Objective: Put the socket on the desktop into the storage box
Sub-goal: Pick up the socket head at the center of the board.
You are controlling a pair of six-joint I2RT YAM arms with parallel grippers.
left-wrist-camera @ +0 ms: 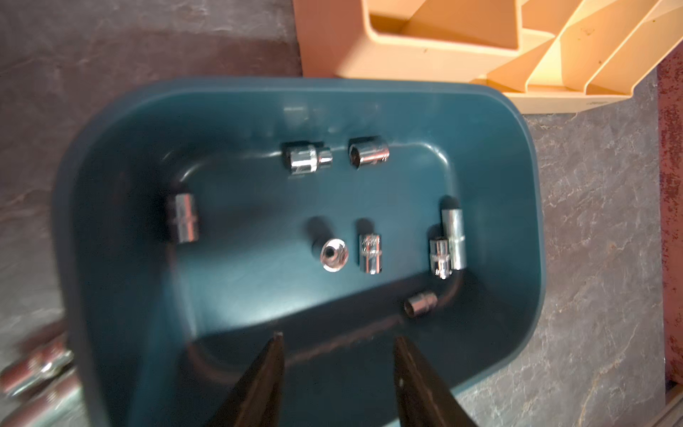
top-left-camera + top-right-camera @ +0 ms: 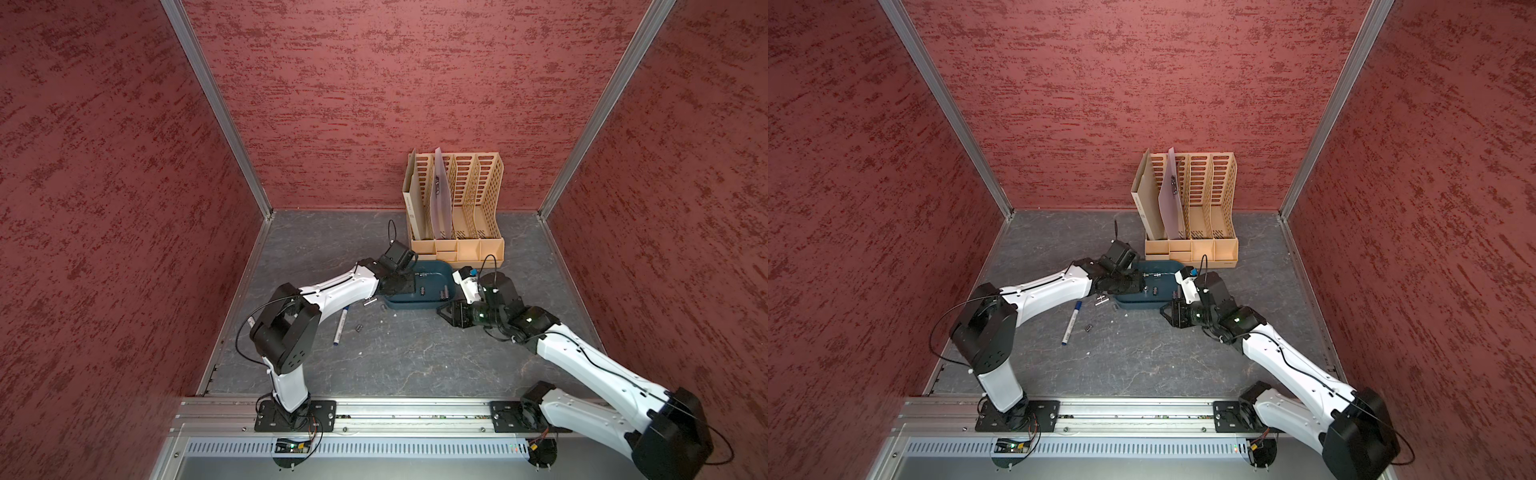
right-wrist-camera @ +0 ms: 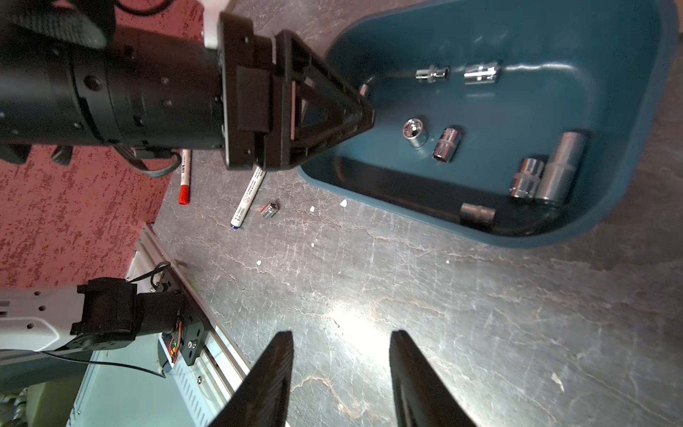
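The storage box [image 2: 415,306] [image 2: 1142,306], a shallow dark teal tub, sits mid-desk in front of the rack. Several chrome sockets lie inside the box [image 1: 111,240] [image 3: 628,148], one socket [image 1: 183,218] against its wall. On the desktop a small socket [image 2: 360,328] [image 2: 1088,328] [image 3: 269,210] lies beside a pen. Two more sockets [image 2: 368,302] [image 2: 1100,301] lie by the box's left end. My left gripper [image 1: 340,336] [image 2: 398,284] hangs open and empty over the box's left part. My right gripper [image 3: 340,332] [image 2: 440,311] stands open over bare desktop at the box's right front corner.
A tan perforated file rack [image 2: 457,208] [image 2: 1192,208] stands right behind the box, with a folder and a clipboard in it. A white marker with a blue cap [image 2: 340,326] [image 3: 247,197] lies left of the loose socket. A red-capped marker [image 3: 184,177] lies under the left arm.
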